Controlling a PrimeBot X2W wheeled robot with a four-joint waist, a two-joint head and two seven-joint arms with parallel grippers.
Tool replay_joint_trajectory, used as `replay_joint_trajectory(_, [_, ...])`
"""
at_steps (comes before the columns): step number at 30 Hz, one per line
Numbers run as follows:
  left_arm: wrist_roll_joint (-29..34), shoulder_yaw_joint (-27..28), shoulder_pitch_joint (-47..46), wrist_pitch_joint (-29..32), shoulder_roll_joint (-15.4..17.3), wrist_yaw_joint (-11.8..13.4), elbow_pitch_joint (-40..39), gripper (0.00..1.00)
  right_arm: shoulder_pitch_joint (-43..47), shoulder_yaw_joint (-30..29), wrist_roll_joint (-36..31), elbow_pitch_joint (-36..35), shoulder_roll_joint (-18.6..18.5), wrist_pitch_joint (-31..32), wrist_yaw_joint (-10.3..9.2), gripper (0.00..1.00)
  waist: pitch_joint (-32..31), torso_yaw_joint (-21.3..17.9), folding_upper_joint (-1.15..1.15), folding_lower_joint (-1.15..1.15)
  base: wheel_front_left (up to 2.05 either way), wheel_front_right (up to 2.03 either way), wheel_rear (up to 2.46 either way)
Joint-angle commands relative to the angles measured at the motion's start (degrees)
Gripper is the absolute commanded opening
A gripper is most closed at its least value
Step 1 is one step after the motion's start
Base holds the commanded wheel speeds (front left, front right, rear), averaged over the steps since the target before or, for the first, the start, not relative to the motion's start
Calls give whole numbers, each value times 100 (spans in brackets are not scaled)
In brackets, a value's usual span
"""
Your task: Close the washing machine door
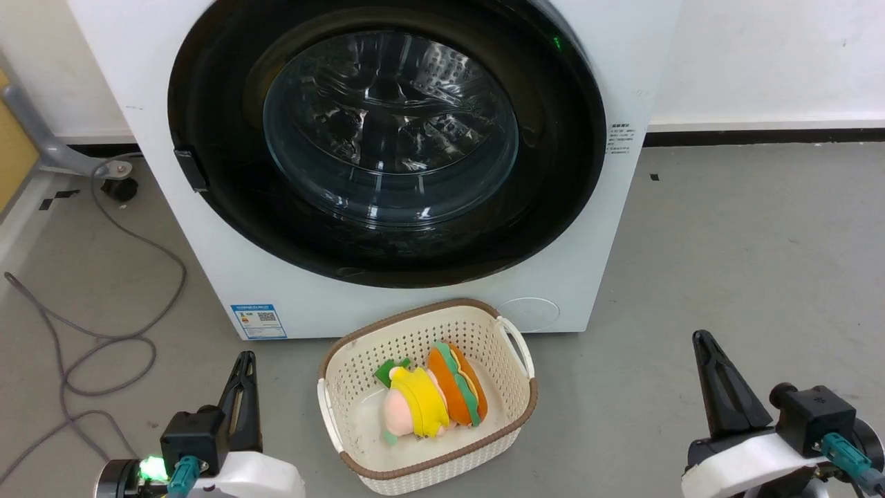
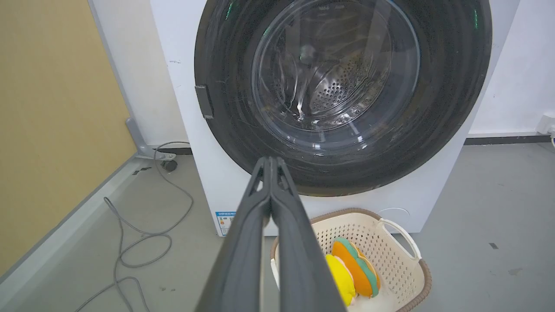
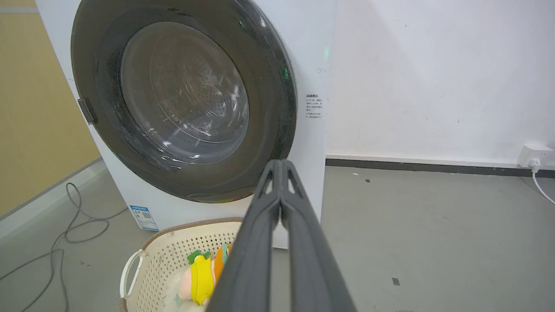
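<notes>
The washing machine point(image 1: 608, 76) point(image 2: 182, 143) point(image 3: 310, 143) is a big white front-loader facing me. Its door point(image 1: 207, 111) point(image 2: 225, 130) point(image 3: 277, 130), a glossy black rim around a bulging glass bowl, lies flat against the machine's front with the steel drum dimly visible through the glass. A small dark latch tab sits on the rim's left edge. My left gripper point(image 1: 245, 358) point(image 2: 270, 161) is shut and empty, low at the lower left, well short of the machine. My right gripper point(image 1: 702, 339) point(image 3: 282, 164) is shut and empty at the lower right.
A cream basket point(image 1: 515, 339) point(image 2: 405, 242) point(image 3: 143, 268) holding plush toys point(image 1: 432, 398) stands on the grey floor just before the machine, between my grippers. A grey cable point(image 1: 104, 339) loops on the floor at the left. A wall socket point(image 3: 535, 154) is at the right wall.
</notes>
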Motion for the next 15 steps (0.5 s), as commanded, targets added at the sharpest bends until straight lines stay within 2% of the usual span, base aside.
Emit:
replay_joint_trajectory(1, [57,-5,-55,35,-9,-30,-33,0,17,8,-35,-39,12,37,-2,0,0,2,0,0,0,0,0])
replay_joint_trajectory(15, [75,-12,-76,199,-23,-79,-97,0,21,20,-132,-104,15,202,-3,0,13,59,0,0,0,0,0])
